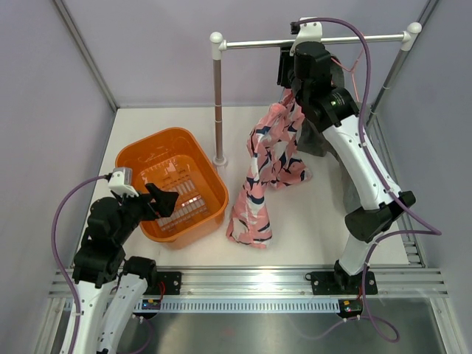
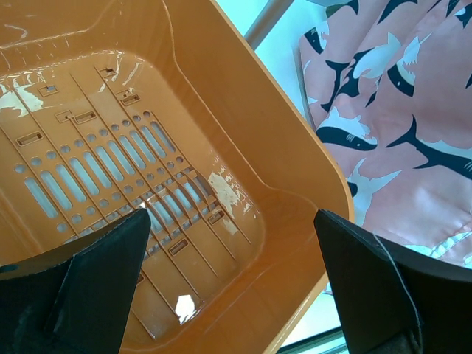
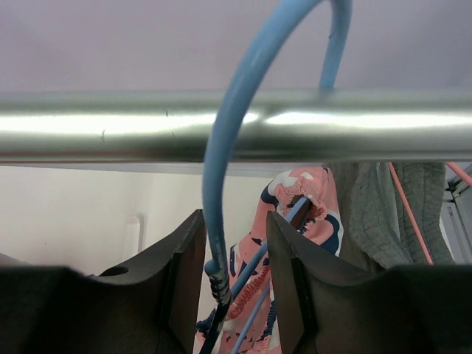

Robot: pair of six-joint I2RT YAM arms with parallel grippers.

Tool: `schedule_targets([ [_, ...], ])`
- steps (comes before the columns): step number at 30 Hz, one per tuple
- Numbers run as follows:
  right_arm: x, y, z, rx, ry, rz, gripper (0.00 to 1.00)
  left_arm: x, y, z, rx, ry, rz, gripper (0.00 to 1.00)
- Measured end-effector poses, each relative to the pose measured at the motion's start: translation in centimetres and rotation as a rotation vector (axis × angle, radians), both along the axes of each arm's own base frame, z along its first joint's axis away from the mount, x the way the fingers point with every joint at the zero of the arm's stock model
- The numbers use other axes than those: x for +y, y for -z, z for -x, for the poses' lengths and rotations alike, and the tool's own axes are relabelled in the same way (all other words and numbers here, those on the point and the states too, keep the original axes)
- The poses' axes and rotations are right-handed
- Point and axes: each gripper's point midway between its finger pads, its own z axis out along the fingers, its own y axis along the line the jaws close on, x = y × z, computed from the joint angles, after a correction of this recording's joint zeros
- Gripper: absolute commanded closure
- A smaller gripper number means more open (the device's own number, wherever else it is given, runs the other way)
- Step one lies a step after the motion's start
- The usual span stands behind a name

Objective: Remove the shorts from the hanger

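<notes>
"Starting with the overhead camera, where do the shorts (image 1: 269, 155) sit?"

"Pink with a shark print, they hang from just under the rail (image 1: 251, 43) at upper centre. They trail down onto the white table (image 1: 310, 221), just right of the orange basket (image 1: 140, 158). The right arm (image 1: 361, 162) reaches up to the rail at the top of the shorts, with a grey garment (image 1: 316, 141) behind it. The left gripper (image 1: 167, 204) hovers over the basket's near side at lower left."

"And the left wrist camera?"

"Two dark fingers (image 2: 81, 287) sit at the bottom corners, spread wide, with only the basket's slotted floor between them. The shark-print fabric fills the upper right, outside the basket wall. A slice of the rack post (image 2: 269, 22) shows at top centre."

"The right wrist camera?"

"The rail crosses the frame and a blue hanger (image 3: 213, 192) hooks over it. The right gripper (image 3: 232, 280) brackets the hanger's stem below the rail. The stem lies against the finger at frame left and a wide gap shows to the other, so the jaws are partly open rather than clamped. Beyond them the shorts hang at centre right, next to the grey garment."
</notes>
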Motion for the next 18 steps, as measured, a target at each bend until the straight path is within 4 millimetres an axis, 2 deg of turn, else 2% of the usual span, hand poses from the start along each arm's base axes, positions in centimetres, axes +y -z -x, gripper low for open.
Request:
schedule_targets([
  [5, 0.2, 0.3, -0.4, 0.003, -0.006, 0.019, 0.94, 0.0, 0.0, 0.0, -0.001, 0.000, 0.000, 0.01],
  [13, 1.0, 2.7, -1.7, 0.046, -0.014, 0.063, 0.94, -0.1, -0.2, 0.2, -0.010, 0.006, 0.004, 0.01],
  [18, 1.2, 3.0, -1.9, 0.042, -0.017, 0.058, 0.91, -0.1, -0.2, 0.2, -0.010, 0.005, 0.004, 0.01],
])
